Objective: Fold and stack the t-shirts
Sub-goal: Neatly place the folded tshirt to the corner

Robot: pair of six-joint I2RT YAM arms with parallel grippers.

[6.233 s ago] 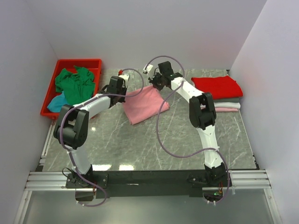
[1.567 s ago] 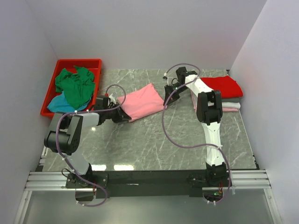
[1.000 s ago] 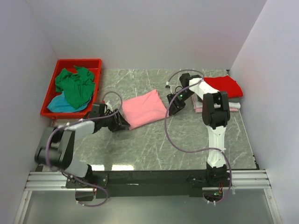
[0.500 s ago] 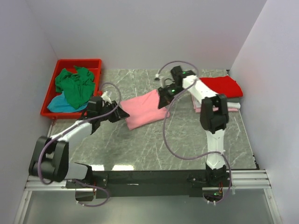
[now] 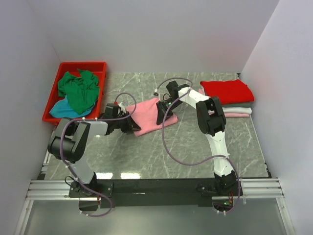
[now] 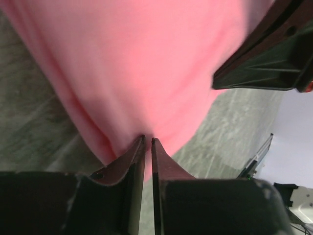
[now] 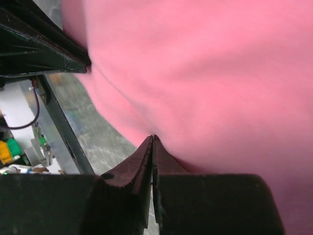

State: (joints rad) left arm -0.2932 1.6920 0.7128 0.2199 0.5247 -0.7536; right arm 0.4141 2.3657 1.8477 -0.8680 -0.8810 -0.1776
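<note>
Pink t-shirt point(image 5: 149, 112) lies flat on table point(image 5: 195, 142). Left gripper point(image 5: 132, 128) pinches its left edge, right gripper point(image 5: 160, 117) its right, jaws nearly together.

A: What has changed about the pink shirt point(image 5: 148, 114)?

B: Earlier it lay spread as a broad rectangle. Now it shows as a rectangle of about the same size, drawn a little toward the near side.

A: What else?

B: The left end effector point(image 5: 135, 127) has come from the shirt's far left corner to its near left edge. The right end effector point(image 5: 159, 119) has swung toward the near side. A second ago both sets of jaws stood apart; now each pinches a fold of pink cloth.
</note>
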